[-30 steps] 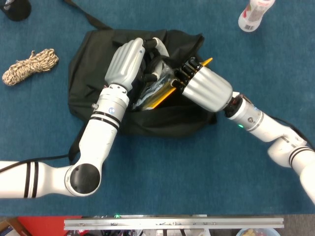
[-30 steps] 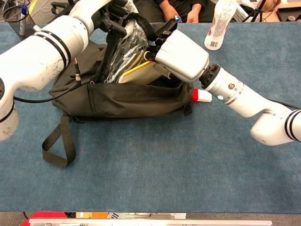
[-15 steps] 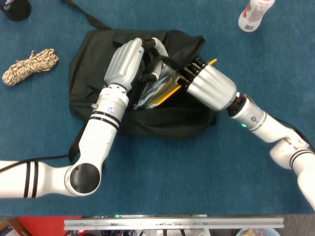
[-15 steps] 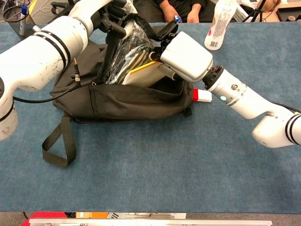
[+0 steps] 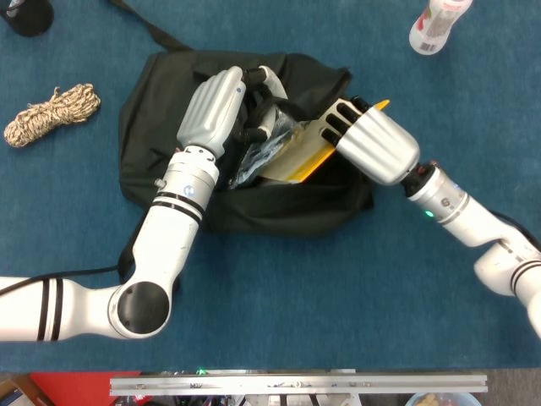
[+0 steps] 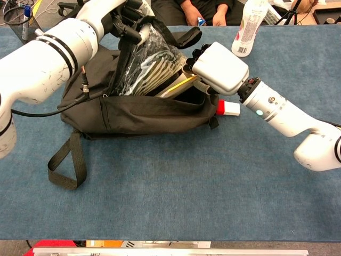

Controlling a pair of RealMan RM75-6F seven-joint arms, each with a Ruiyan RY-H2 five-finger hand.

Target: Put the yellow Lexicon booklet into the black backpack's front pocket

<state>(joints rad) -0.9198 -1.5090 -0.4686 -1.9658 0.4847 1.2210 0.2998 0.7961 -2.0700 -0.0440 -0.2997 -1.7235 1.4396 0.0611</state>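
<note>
The black backpack [image 5: 148,135] [image 6: 138,114] lies on the blue table with its front pocket gaping. My left hand [image 5: 215,106] [image 6: 125,13] grips the pocket's upper rim and holds it up, with crinkled clear plastic [image 6: 152,56] showing inside. The yellow Lexicon booklet [image 5: 306,156] [image 6: 180,85] lies slanted in the pocket mouth, its lower end inside and a yellow corner sticking out past my right hand [image 5: 372,144] [image 6: 221,66]. That hand holds the booklet's outer end at the pocket's right side. How deep the booklet reaches is hidden by the fabric.
A small red and white item [image 6: 228,108] lies just right of the backpack. A white bottle [image 5: 435,25] [image 6: 250,24] stands at the far right. A coiled rope [image 5: 51,114] lies at the left. A strap loop [image 6: 66,160] trails toward the front.
My right hand has drawn back to the right with the booklet, which now lies flatter with more of its face showing. The left hand has stayed on the pocket rim.
</note>
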